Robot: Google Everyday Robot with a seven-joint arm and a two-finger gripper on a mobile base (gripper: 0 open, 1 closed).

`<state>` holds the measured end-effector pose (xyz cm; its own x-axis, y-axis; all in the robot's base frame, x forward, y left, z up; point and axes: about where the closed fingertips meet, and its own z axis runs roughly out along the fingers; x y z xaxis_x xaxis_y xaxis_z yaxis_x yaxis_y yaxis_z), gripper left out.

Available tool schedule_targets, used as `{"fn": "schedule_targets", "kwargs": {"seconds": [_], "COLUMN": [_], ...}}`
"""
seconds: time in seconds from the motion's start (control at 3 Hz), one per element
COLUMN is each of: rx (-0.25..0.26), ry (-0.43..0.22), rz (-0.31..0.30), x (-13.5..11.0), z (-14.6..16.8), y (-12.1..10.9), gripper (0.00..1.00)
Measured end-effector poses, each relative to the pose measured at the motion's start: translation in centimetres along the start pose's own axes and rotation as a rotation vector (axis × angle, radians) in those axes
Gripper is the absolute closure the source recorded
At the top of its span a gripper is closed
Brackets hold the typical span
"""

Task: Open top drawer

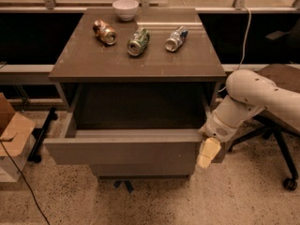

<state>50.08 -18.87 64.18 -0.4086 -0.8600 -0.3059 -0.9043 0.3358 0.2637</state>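
Looking down on the cabinet (pixel 140 64), I see a flat, square-cornered grey-brown top with a dull sheen. Under it the top drawer (pixel 124 151) stands well out from the cabinet body, its handle-less front panel smooth, wide and matte, its inside dark and boxy. Below that panel a narrower front (pixel 140 170) of the same grey-brown shows. At the back edge of the cabinet top sits a round white bowl (pixel 125 8), and in front of it three dented metal cans lie on their sides in a row: a coppery can (pixel 104 32), a green can (pixel 138 41) and a silver-blue can (pixel 176 38). My arm (pixel 253 97), smooth white with rounded shells, reaches in from the cabinet's right side. The gripper (pixel 206 154), pale cream and blunt, points down at the right end of the drawer's front panel, touching it or just beside it; I cannot tell which, nor how far it is open or whether it has hold of anything. The drawer stretches away to the gripper's left. A speckled stone floor (pixel 225 200) surrounds the cabinet, a black wheeled chair (pixel 281 144) stands to its right, and a brown cardboard box (pixel 11 135) to its left.
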Motion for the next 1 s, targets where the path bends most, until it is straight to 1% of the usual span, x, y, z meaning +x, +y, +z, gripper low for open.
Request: {"fn": "schedule_targets", "kwargs": {"seconds": [1.0], "rx": [0.0], "ry": [0.0], "rz": [0.0], "x": [-0.17], "z": [0.07], "y": [0.06], "gripper": [0.0]}}
